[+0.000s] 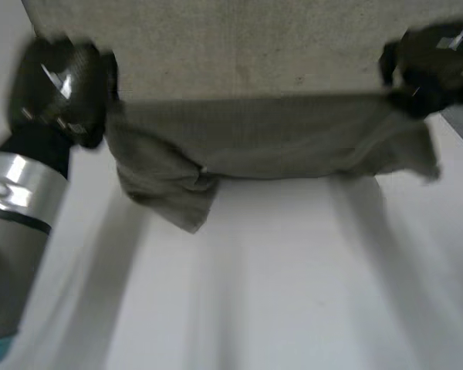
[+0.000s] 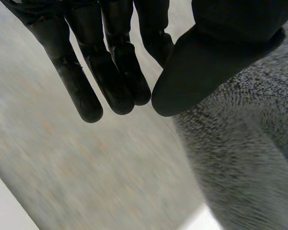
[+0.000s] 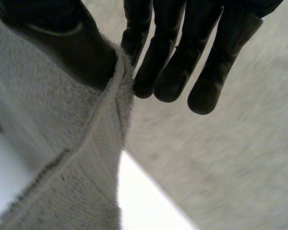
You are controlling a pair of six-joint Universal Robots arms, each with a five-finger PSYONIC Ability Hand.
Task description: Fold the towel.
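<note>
Head view: left hand (image 1: 58, 85) and right hand (image 1: 432, 65) each pinch a towel (image 1: 255, 146) corner, thumb against straight fingers. That edge is held up off the table (image 1: 293, 293), probably so the towel can be swung out and spread flat before the fold.

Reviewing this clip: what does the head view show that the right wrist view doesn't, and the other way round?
Head view: the left hand and its arm at one end of the towel, whose raised edge stretches across to the right hand, with a fold sagging near the left hand. Right wrist view: the right hand's thumb and fingers pinching the hemmed edge between them. Both: the right hand on the towel, above the white table.
</note>
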